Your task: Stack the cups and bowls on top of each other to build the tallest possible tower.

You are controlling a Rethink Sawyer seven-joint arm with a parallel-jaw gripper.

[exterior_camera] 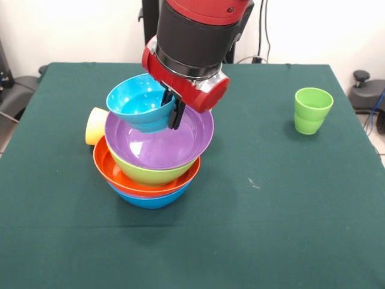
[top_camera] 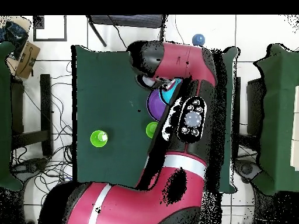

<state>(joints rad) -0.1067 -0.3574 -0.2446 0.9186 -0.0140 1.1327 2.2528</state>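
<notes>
Hanging tilted from the gripper (exterior_camera: 174,108), whose fingers pinch its right-hand rim, the turquoise bowl (exterior_camera: 139,103) sits over the left part of the purple bowl (exterior_camera: 162,140), which tops the tower (exterior_camera: 150,165) near the middle of the tabletop (exterior_camera: 271,198). Judged from here, it must shift right and level out to nest centred.

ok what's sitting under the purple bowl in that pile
Under the purple bowl the lime green bowl, then the orange bowl, with the blue bowl lowest. Their rims and outer walls show, and part of the orange bowl's inside; the other insides are covered.
</notes>
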